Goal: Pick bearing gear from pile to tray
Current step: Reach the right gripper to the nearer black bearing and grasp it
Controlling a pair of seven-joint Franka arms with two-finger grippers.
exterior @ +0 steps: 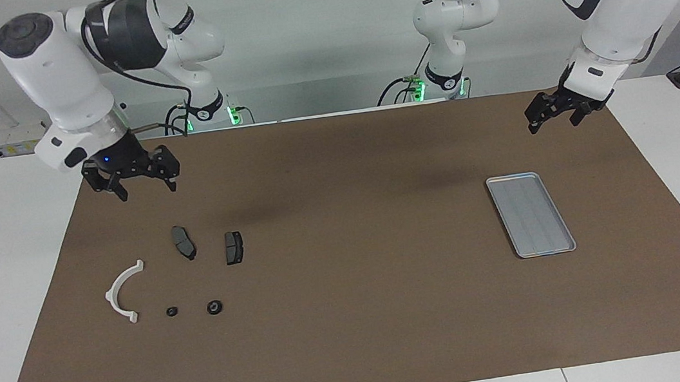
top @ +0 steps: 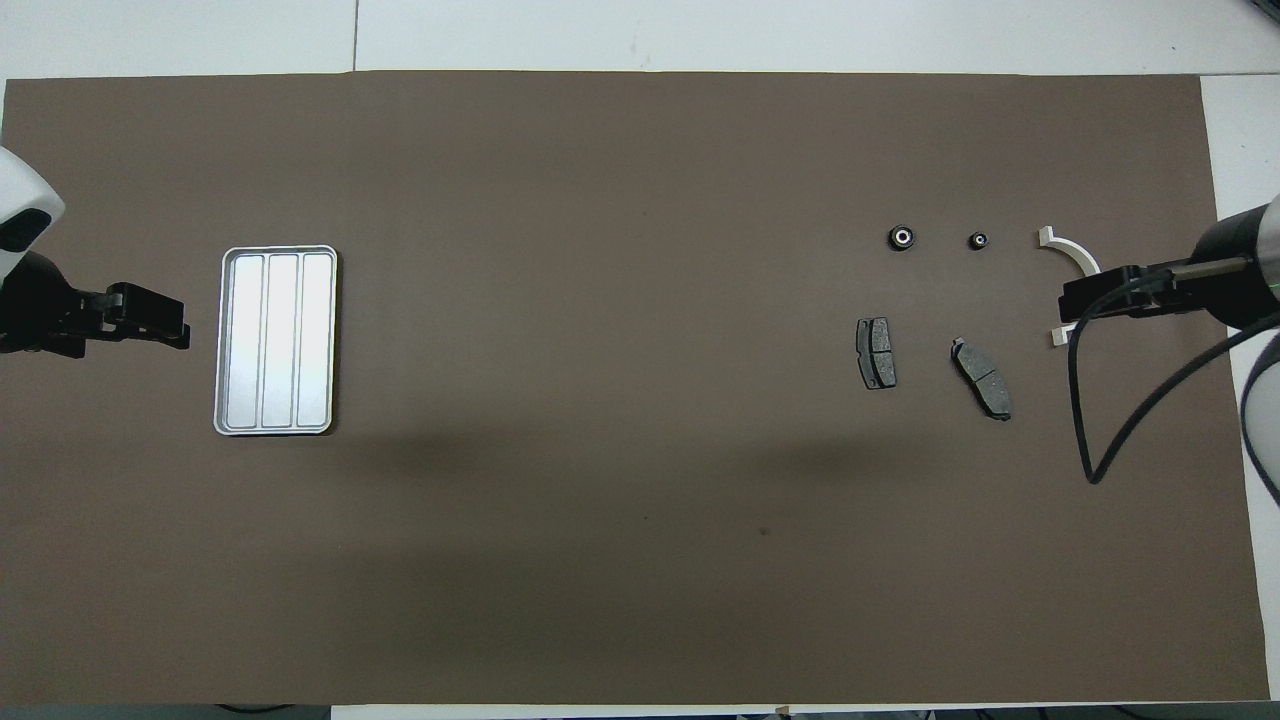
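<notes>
— right gripper point(exterior: 147, 190)?
— up in the air over the brown mat point(exterior: 359, 344), at the right arm's end of the table. fingers spread wide, holding nothing.
— and going out from the robots?
— first, two dark grey flat brake pads point(exterior: 184, 242) point(exterior: 233, 247), side by side but apart, long axes running roughly away from the robots. then a white curved plastic half-ring point(exterior: 122, 292), beside them toward the table's edge. farthest in the pile, two tiny black round pieces: a smaller one point(exterior: 171, 311) just by the half-ring's end, and a larger one with a pale centre point(exterior: 215, 307).
— the bearing gear?
— probably the larger round piece, though hard to be sure. calls for a short move sideways, then straight down. round, so no long axis to line up with.
— nearer arm?
— the right, plainly. left gripper point(exterior: 552, 121) waits in the air at the left arm's end, fingers apart, empty.
— and the drop-off?
— flat silver-grey rectangular metal tray point(exterior: 531, 214), well apart from the pile, toward the left arm's end.
</notes>
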